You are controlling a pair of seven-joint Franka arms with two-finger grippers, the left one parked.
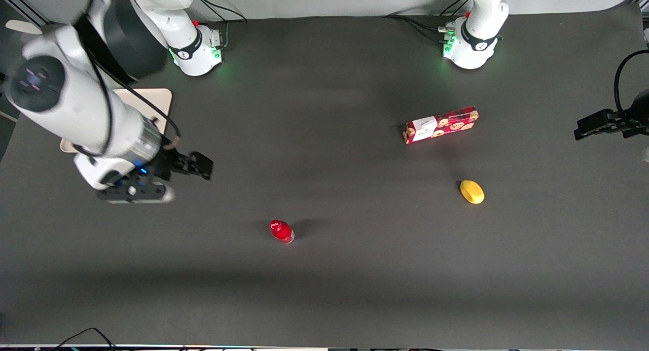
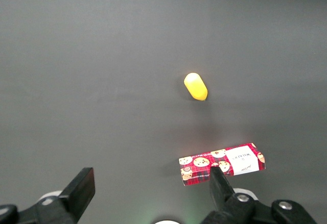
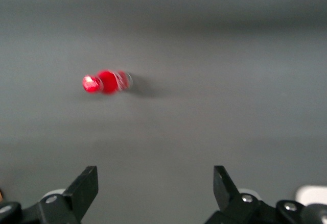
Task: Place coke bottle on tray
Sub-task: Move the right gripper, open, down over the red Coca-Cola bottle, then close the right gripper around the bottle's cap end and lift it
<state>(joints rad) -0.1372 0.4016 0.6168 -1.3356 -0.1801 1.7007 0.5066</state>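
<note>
Out on the dark table (image 1: 324, 290), the coke bottle (image 1: 281, 231) stands upright, its red cap and red label wrap visible, though no lettering can be read. The gripper (image 1: 195, 166) hovers well apart from it, near the beige tray (image 1: 159, 105), jaws spread wide and empty. Toward the parked arm's end lie a red cookie box (image 1: 441, 125), its white label's print illegible, and a yellow object (image 1: 472, 191).

Bare table (image 1: 233, 199) lies between the wide-spread hand (image 1: 195, 166) and the coke bottle (image 1: 281, 231).
</note>
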